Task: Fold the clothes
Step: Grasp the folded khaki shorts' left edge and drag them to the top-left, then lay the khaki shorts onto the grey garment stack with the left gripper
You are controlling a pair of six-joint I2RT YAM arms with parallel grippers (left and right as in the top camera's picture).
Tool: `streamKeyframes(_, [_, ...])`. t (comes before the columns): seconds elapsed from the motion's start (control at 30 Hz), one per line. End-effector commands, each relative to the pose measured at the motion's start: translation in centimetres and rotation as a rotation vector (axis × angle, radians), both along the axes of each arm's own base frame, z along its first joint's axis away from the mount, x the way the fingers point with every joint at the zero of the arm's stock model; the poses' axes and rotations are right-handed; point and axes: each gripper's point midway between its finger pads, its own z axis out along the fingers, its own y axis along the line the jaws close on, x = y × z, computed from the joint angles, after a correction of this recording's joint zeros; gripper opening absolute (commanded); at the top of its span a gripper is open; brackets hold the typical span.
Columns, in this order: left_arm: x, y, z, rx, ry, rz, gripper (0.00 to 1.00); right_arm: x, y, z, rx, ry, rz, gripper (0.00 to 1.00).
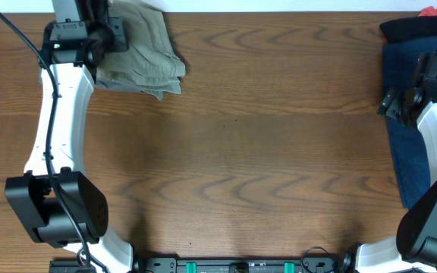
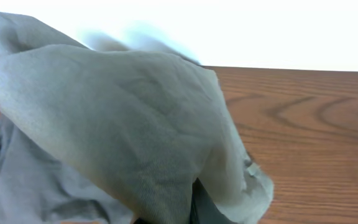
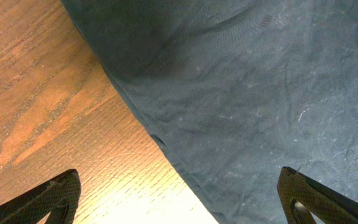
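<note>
A grey-olive garment [image 1: 146, 57] lies bunched at the table's far left corner. My left gripper [image 1: 116, 34] is at its left side and looks shut on a fold of it. In the left wrist view the cloth [image 2: 135, 124] rises over the fingers [image 2: 197, 214] and hides most of them. A navy garment [image 1: 404, 152] lies spread along the right edge. My right gripper [image 1: 400, 102] is open wide and empty, low over its left edge. The right wrist view shows the navy cloth [image 3: 260, 81] between the spread fingers [image 3: 179, 199].
A black garment [image 1: 412, 29] and a bit of red cloth [image 1: 433, 12] lie at the far right corner behind the navy one. Bare wooden tabletop [image 1: 264, 152] spans the middle. The arm bases stand at the near edge.
</note>
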Motion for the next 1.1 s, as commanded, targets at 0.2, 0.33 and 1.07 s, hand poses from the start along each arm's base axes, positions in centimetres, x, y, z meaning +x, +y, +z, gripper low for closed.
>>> streamKeyframes(0.2, [2.0,5.9,-3.9,0.055,0.043,0.072,0.06,-0.2,-0.4,0.4,-0.020,0.000,-0.003,0.99])
streamKeyframes(0.33, [2.1,9.7,-5.7,0.070,0.064,0.153,0.06,-0.2,-0.4,0.4,-0.020,0.000,-0.003,0.99])
streamKeyframes(1.07, [1.1,18.3,-8.6,0.076,0.080,0.311,0.58,-0.2,-0.4,0.4,-0.020,0.000,-0.003,0.99])
